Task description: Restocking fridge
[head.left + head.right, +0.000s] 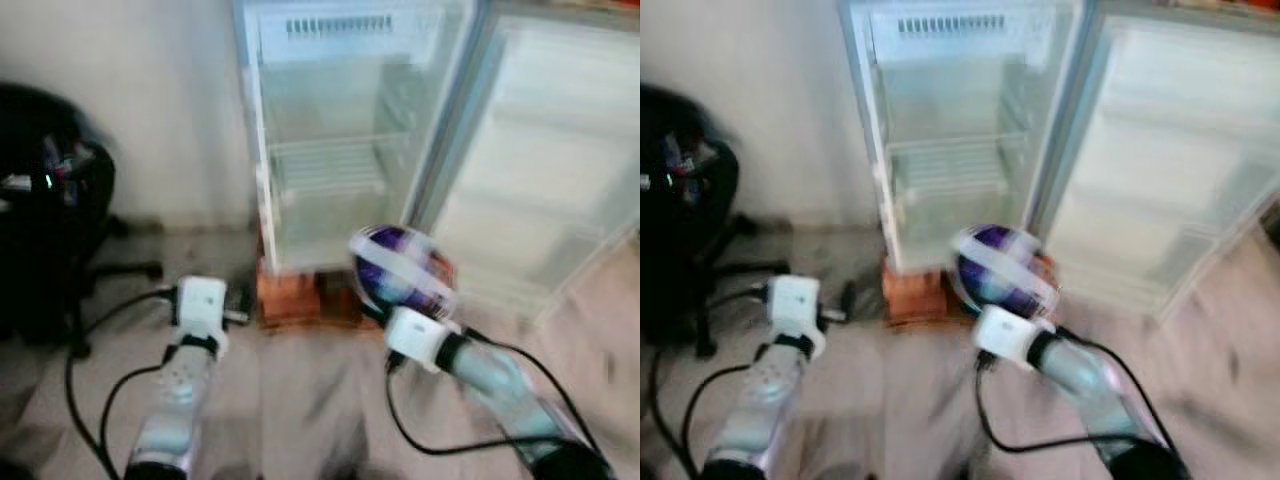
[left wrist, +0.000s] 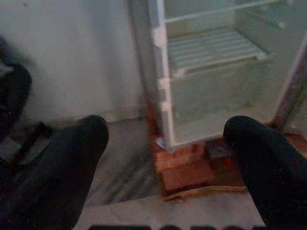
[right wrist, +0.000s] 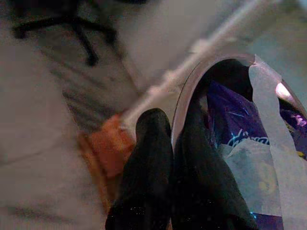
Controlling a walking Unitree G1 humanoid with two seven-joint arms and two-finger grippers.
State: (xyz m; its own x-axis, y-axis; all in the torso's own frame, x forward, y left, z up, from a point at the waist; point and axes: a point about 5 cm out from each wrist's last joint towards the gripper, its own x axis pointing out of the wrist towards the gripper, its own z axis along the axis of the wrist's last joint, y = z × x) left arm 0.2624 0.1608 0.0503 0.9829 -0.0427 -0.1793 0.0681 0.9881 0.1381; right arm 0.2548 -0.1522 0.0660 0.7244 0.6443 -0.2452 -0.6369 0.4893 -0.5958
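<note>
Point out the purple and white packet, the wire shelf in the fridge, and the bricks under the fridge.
Purple and white packet (image 1: 400, 268), left eye view, on its purple front.
Wire shelf (image 1: 325, 165), left eye view, on the middle of the rack.
Bricks (image 2: 184, 173), left wrist view, on the brick's front top.

head stereo pair facing open fridge (image 1: 340, 140), wrist views nearer

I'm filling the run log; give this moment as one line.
phase: approach | right gripper: shut on rim of packet bowl | left gripper: open, unloaded | fridge: door open, shelves bare
</note>
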